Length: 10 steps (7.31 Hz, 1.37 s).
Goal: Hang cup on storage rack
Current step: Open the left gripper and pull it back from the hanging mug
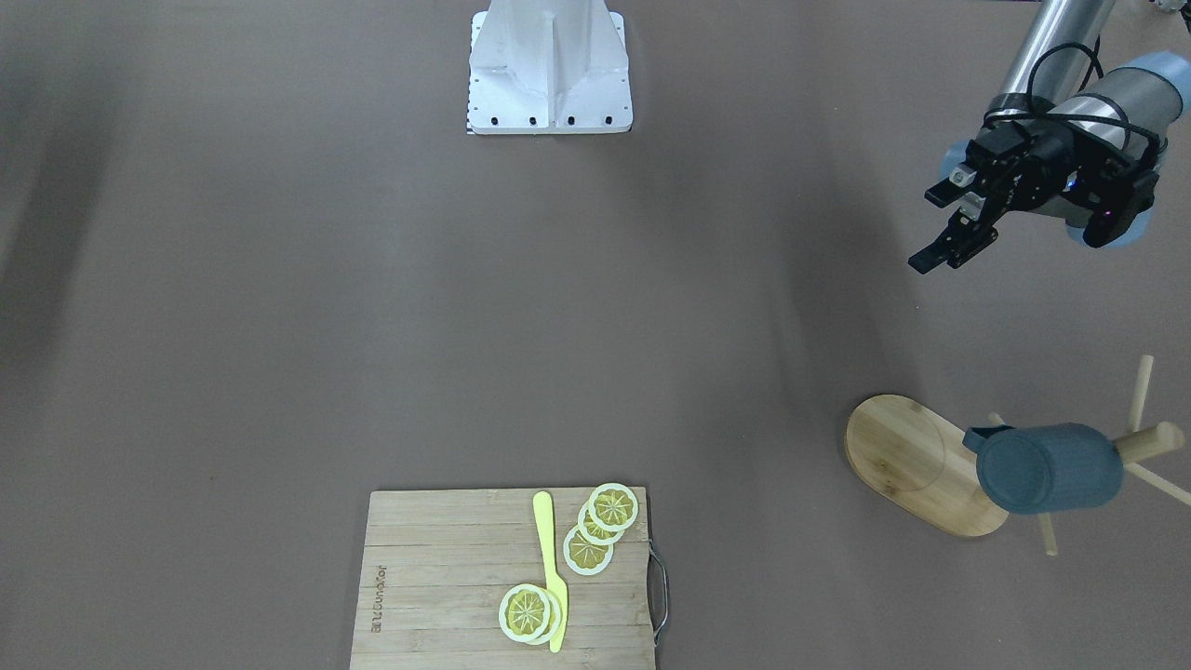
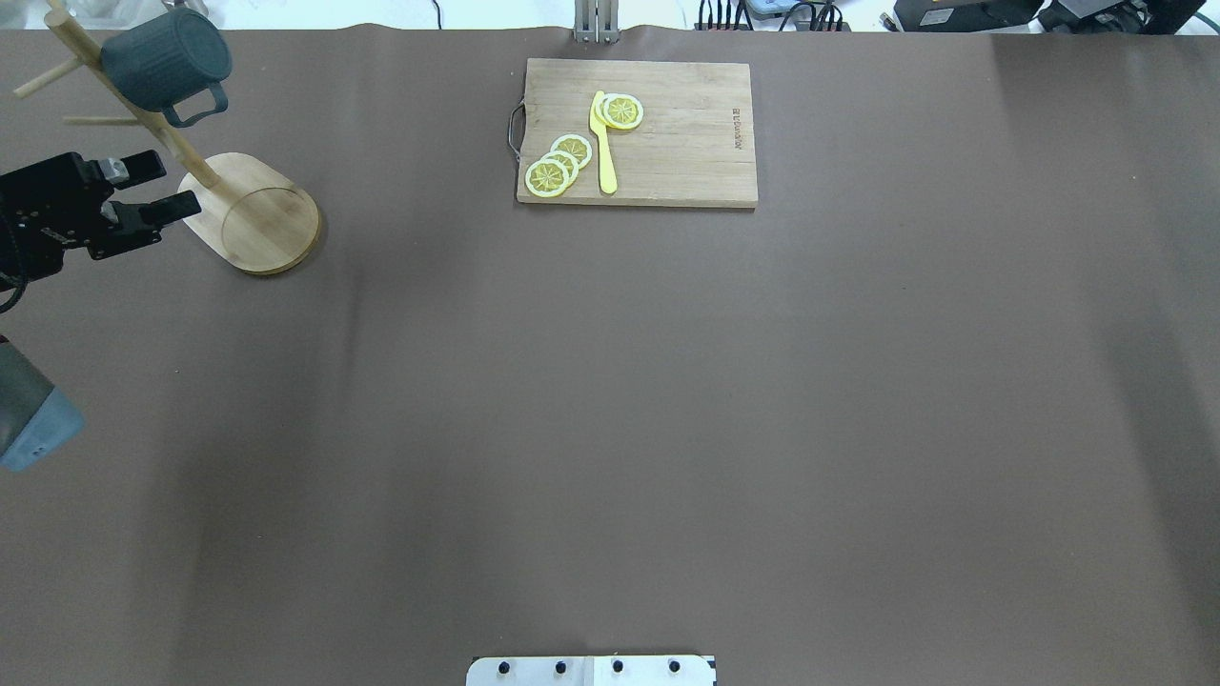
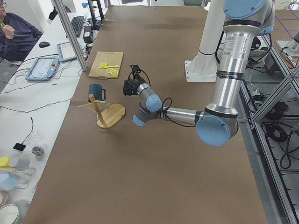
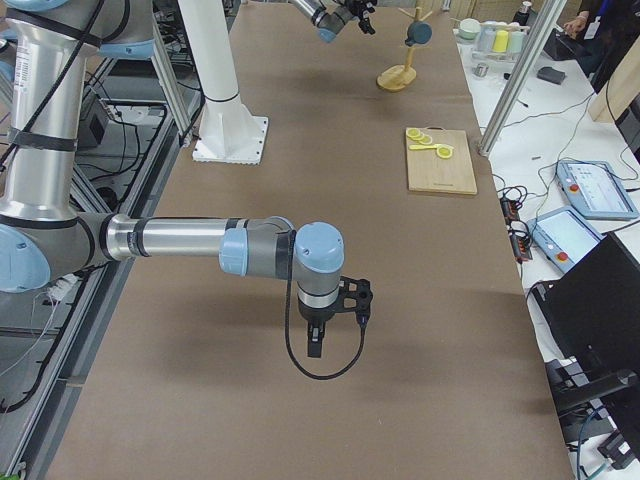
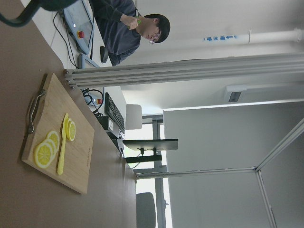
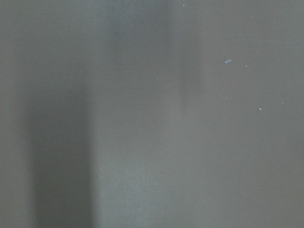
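Note:
The dark teal cup (image 1: 1047,468) hangs by its handle on a peg of the bamboo storage rack (image 1: 907,461), bottom turned outward. It also shows in the overhead view (image 2: 167,57), above the rack's oval base (image 2: 257,214). My left gripper (image 2: 167,184) is open and empty, in the air beside the rack's post and apart from the cup; it also shows in the front view (image 1: 940,228). My right gripper (image 4: 313,345) shows only in the exterior right view, low over the table far from the rack; I cannot tell whether it is open or shut.
A wooden cutting board (image 2: 686,143) with lemon slices (image 2: 558,162) and a yellow knife (image 2: 602,143) lies at the table's far middle. The robot's white base (image 1: 549,74) stands at the near edge. An operator (image 3: 14,32) sits beyond the far edge.

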Tool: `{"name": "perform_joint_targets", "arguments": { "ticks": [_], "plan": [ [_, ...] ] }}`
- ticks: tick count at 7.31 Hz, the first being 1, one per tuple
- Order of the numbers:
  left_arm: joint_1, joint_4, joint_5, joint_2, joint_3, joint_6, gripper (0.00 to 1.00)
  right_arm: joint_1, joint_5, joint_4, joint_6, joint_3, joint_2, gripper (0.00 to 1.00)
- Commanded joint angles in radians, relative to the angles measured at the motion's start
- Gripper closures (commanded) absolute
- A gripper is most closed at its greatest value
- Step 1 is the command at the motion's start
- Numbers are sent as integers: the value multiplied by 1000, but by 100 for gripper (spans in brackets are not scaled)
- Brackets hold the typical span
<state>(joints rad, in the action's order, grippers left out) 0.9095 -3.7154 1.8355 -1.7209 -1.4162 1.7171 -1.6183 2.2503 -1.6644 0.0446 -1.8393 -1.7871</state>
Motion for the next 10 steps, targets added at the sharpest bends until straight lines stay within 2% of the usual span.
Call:
{"name": "perform_joint_targets", "arguments": {
  "ticks": [1,2,4,5,6,8,10],
  "plan": [
    [9,72,62,53,-18,-399,2,0,0,0,-2,2,0,0],
    [9,81,64,73,-21,-591,2,0,0,0,-2,2,0,0],
    [25,116,62,92,-23,-814,2,0,0,0,-2,2,0,0],
    [44,173,64,93,-30,-908,2,0,0,0,-2,2,0,0],
    [69,242,64,119,-49,-1016,2,0,0,0,-2,2,0,0],
    [117,488,64,215,-203,-1259,2,0,0,0,-2,2,0,0],
    [196,657,62,253,-251,-1496,2,0,0,0,-2,2,-3,0]
  ]
}}
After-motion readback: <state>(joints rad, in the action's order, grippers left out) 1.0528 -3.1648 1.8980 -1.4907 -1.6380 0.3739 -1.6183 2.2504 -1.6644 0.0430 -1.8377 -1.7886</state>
